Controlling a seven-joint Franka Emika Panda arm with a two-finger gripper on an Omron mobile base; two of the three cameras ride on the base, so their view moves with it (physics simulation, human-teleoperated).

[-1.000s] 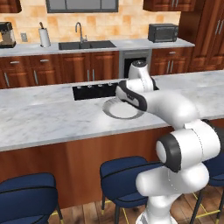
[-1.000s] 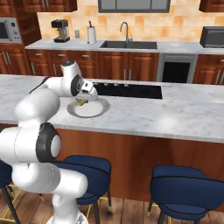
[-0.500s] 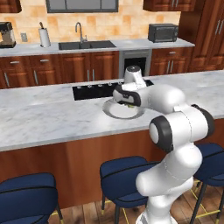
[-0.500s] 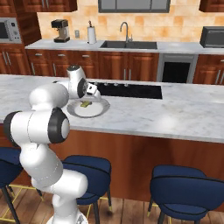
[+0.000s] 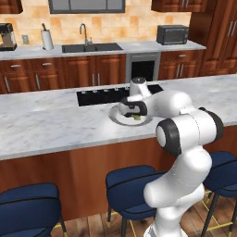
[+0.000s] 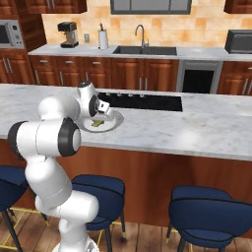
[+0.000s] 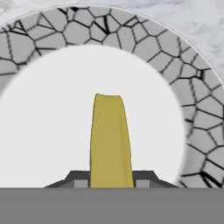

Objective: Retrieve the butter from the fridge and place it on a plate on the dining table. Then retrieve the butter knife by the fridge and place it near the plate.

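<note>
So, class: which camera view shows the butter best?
The hand view: the butter stands large between the gripper tips, over the plate. The left base view shows a yellow speck under the hand; the right base view a small yellow bit on the plate.

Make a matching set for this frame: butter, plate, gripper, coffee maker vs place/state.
Column A:
1. small yellow butter stick
2. round white plate with crackle-patterned grey rim
3. two-finger gripper
4. black coffee maker

Column B:
a. on the back counter
b. shut on the butter
c. on the marble dining table
d. over the plate's white centre

Pairs: 1-d, 2-c, 3-b, 4-a
</note>
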